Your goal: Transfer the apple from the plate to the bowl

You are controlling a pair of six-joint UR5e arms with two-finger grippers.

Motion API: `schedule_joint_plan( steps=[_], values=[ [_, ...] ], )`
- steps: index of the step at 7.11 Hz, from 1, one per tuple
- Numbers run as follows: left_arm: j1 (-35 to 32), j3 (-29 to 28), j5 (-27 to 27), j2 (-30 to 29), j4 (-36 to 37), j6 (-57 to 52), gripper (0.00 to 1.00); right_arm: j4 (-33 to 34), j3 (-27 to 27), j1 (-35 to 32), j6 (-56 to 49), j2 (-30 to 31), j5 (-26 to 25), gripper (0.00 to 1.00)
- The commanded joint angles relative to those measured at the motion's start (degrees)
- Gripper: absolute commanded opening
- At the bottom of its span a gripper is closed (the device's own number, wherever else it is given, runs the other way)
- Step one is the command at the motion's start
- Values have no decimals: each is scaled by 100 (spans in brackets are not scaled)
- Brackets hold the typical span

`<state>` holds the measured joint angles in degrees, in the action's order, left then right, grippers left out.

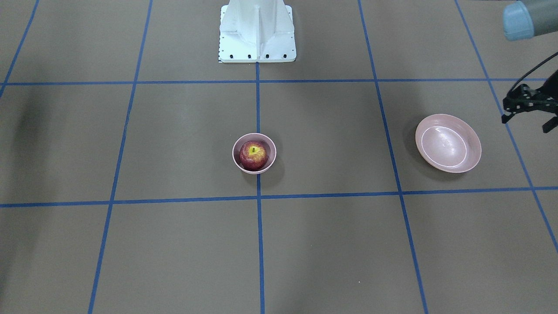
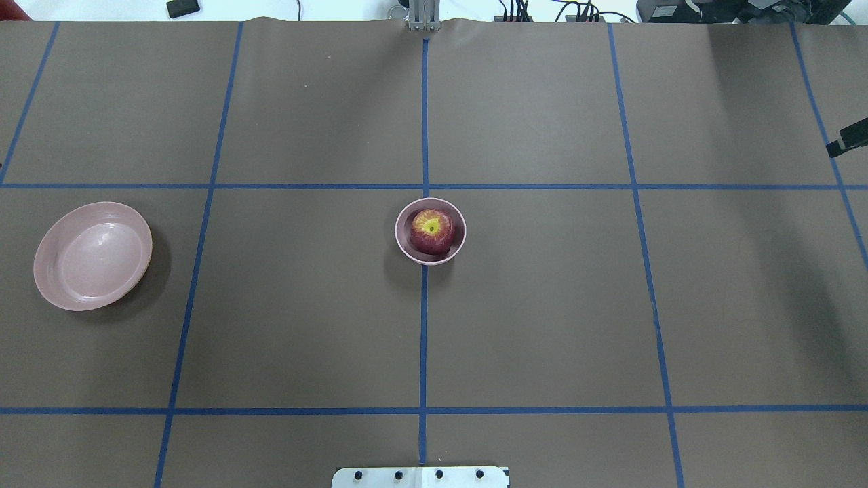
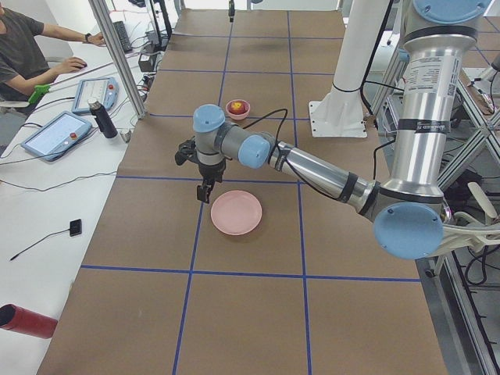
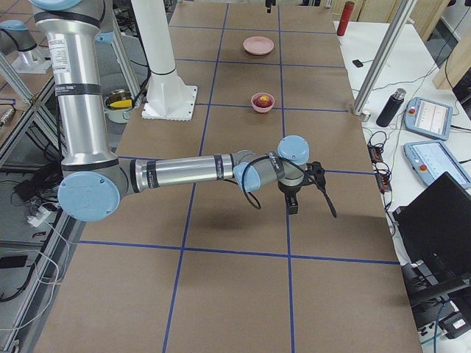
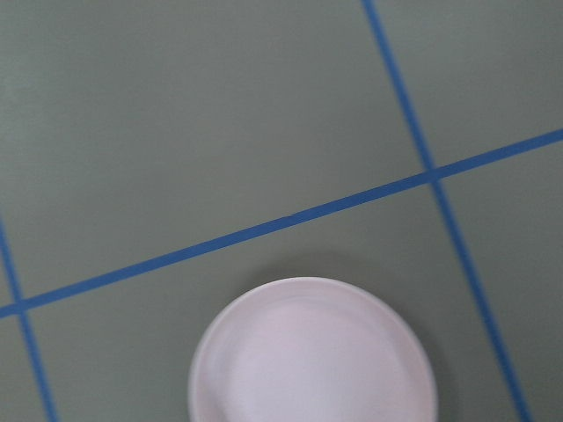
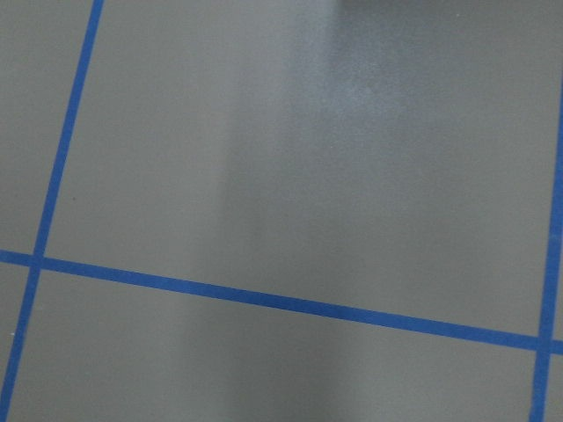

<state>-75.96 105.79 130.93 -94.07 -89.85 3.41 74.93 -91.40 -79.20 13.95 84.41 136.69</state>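
Observation:
The dark red apple (image 1: 253, 155) (image 2: 432, 232) sits inside the small deep pink bowl (image 1: 272, 150) (image 2: 403, 238) at the table's middle. The wide shallow pink plate (image 1: 448, 143) (image 2: 93, 255) is bare on my left side; it also shows in the left wrist view (image 5: 312, 352). My left gripper (image 1: 523, 124) (image 3: 203, 183) hangs just beyond the plate's outer side, open and holding nothing. My right gripper (image 4: 292, 202) hovers over bare table far to my right. Only a sliver of it (image 2: 847, 139) shows in the overhead view. It is open.
The white robot base (image 1: 257, 30) (image 2: 420, 476) stands at the table's near edge behind the bowl. Blue tape lines grid the brown table. An operator (image 3: 27, 47), tablets (image 3: 56, 134) and a bottle (image 3: 101, 119) are on the white side table.

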Motion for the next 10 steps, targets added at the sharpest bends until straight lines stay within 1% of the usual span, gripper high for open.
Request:
schedule_joint_plan(
  steps=[1, 2, 4, 10],
  values=[
    [-455, -401, 214, 20, 64, -640, 97, 207, -71, -114, -199, 5, 138, 100],
    [-455, -392, 223, 81, 21, -632, 97, 189, -236, -122, -164, 101, 60, 100],
    [-455, -392, 223, 81, 20, -518, 97, 172, -299, -122, -164, 206, -2, 100],
    [-446, -340, 232, 73, 12, -333, 98, 162, -256, -96, -155, 164, 33, 100]
  ],
)
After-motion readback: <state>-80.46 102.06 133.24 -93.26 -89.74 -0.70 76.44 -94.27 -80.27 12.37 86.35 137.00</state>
